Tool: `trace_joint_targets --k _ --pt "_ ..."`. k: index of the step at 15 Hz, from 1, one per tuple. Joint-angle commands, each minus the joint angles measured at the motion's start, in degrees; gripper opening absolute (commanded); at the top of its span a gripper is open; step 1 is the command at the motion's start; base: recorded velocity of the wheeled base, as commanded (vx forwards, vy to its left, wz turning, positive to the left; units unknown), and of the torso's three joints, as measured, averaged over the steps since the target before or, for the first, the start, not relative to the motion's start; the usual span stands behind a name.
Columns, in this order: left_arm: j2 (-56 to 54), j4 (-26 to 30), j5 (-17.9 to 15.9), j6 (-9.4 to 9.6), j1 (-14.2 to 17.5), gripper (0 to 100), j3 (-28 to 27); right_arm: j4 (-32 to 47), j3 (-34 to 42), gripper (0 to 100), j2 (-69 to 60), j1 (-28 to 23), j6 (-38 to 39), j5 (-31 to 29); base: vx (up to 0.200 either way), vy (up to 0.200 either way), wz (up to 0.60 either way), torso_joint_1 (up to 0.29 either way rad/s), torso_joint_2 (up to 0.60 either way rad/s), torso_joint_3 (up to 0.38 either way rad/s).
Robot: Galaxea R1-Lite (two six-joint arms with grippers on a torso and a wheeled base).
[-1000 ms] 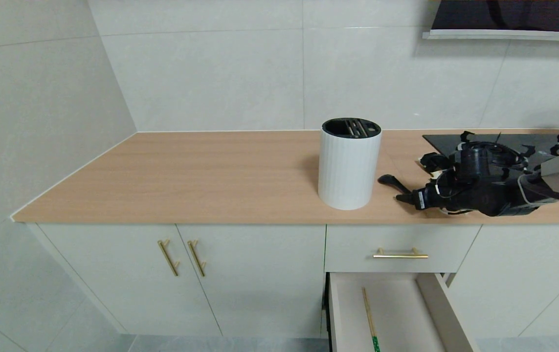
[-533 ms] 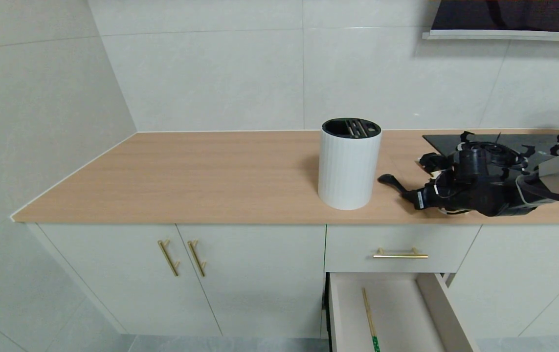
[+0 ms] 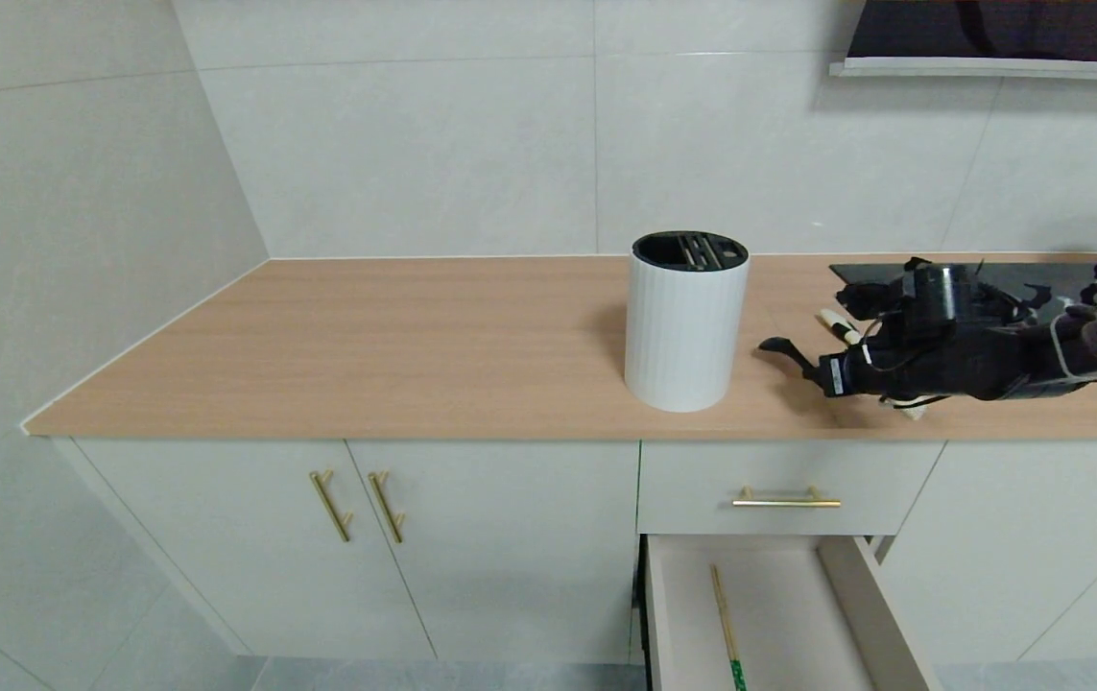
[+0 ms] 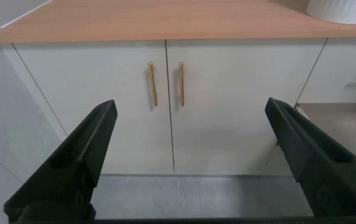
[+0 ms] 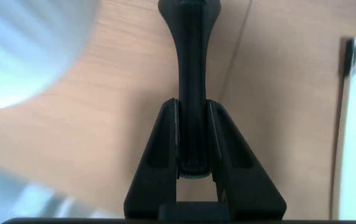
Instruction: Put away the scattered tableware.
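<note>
Light level: bright, even and diffuse across the head view.
Shadows: a soft patch on the worktop [image 3: 414, 345] just left of the white holder [image 3: 685, 336]; a darker one beneath the black utensil [image 3: 783, 350].
Glare: faint sheen on the wall tiles [image 3: 414, 144], no hot spots.
Distortion: in the head view, wall and cupboard lines splay toward the left edge.
Blur: in the right wrist view the white holder is smeared and the black utensil is clearer.
Silhouette: the left gripper [image 4: 189, 104] has dark jaws against the pale cupboard doors [image 4: 165, 137].

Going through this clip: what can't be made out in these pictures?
Black-handled utensil: its working end, hidden by the right gripper in the head view.
White item behind it: mostly hidden by the right arm, head view; kind unclear.
Chopsticks in the drawer: lower end cut off by the head view's bottom edge.
</note>
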Motion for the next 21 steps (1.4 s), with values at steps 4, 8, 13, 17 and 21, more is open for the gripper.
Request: trace_joint_targets --k 4,8,13,17,21 --pt "0.0 0.0 0.0 0.09 0.0 100 0.0 8.1 16.1 0 -23.2 6.2 10.4 -11.7 0.000 0.000 0.00 0.000 0.00 0.000" --pt "0.0 0.0 0.0 0.09 0.0 100 0.0 7.8 30.0 0 -36.7 9.0 12.7 -11.8 0.000 0.000 0.00 0.000 0.00 0.000" --pt "0.0 0.0 0.0 0.00 0.0 100 0.0 7.6 37.9 0 -40.0 9.5 13.1 -12.4 0.000 0.000 0.00 0.000 0.00 0.000" --pt "0.0 0.0 0.0 0.00 0.0 100 0.0 7.6 41.9 0 -39.3 9.6 12.7 -12.7 0.000 0.000 0.00 0.000 0.00 0.000" --pt "0.0 0.0 0.0 0.00 0.0 100 0.0 7.6 42.2 0 -39.4 9.5 12.6 -12.7 0.000 0.000 0.00 0.000 0.00 0.000"
